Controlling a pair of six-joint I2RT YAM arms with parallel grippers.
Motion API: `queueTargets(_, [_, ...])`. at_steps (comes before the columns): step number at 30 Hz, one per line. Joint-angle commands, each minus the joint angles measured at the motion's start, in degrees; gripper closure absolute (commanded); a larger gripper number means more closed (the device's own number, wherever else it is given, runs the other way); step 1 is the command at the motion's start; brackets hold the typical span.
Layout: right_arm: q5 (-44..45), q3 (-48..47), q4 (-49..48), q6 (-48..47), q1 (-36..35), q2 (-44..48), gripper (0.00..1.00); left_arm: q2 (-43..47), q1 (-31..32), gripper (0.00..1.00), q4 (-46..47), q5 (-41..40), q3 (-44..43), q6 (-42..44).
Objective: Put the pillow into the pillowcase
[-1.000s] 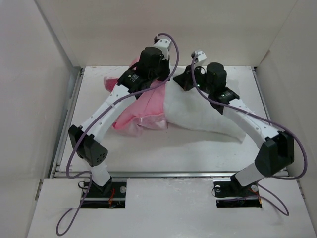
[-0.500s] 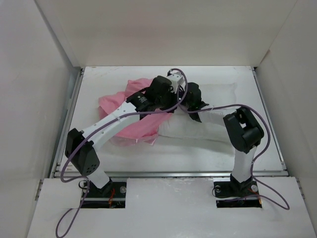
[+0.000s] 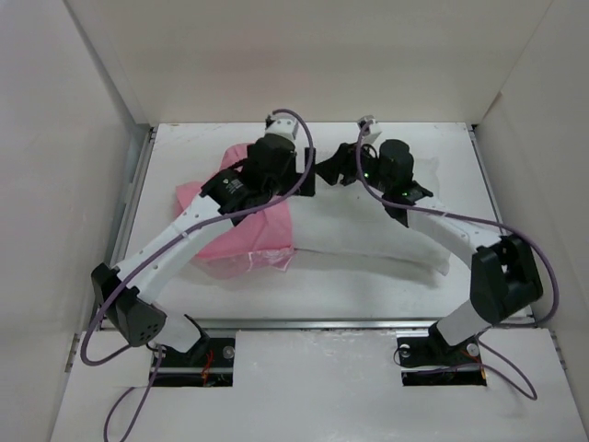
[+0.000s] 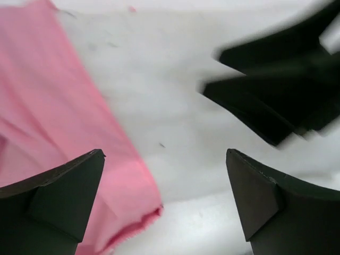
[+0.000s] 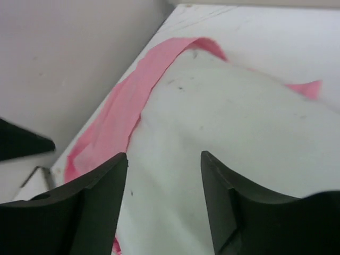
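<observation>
Seeing the left hand (image 4: 164,155) and right hand (image 5: 163,154) both spread apart and empty, I judge the pillow (image 3: 368,235), mid-frame, soft and bulky; the slippery pillowcase (image 3: 247,239) overlapping its left end wants gripping at the hem.

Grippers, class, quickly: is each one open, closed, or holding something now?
Left gripper: open, holding nothing.
Right gripper: open, holding nothing.

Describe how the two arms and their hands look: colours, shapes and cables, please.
Both arms have white tubular links, the left arm and the right arm, joined by bulky black joint housings. A thin purple cable loops along each. The left hand and right hand each carry two matte black, wedge-shaped fingers.
</observation>
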State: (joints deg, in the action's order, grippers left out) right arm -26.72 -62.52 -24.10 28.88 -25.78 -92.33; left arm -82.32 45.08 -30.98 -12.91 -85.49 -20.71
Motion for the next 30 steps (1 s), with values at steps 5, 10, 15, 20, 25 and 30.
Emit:
queueTargets(5, [17.5,-6.9,20.7,-20.7,-0.2,4.5,0.29,-5.1,-16.2,0.00,-0.2,-6.4,-8.9,1.5])
queueTargets(10, [16.0,-19.5,24.6,-24.8,-0.2,-2.8,0.24,-17.1,-23.5,0.00,-3.0,2.1,-19.2,6.3])
queueTargets(15, [11.3,-28.5,24.6,-28.7,-0.2,-11.8,0.18,-27.9,-24.1,0.00,-6.0,3.7,-27.7,10.0])
queueTargets(20, [-1.9,-35.6,24.0,-32.2,-0.2,-18.7,0.02,-33.7,-24.6,0.08,-7.8,6.2,-30.5,11.8])
queueTargets(25, [-7.7,-42.4,28.7,-35.3,-1.3,-26.7,0.02,-34.4,-24.6,0.68,-8.3,4.2,-27.2,10.8])
queueTargets(30, [-7.1,-42.4,31.4,-37.3,-3.4,-32.0,0.04,-32.0,-24.6,0.98,-7.3,4.2,-24.6,10.3])
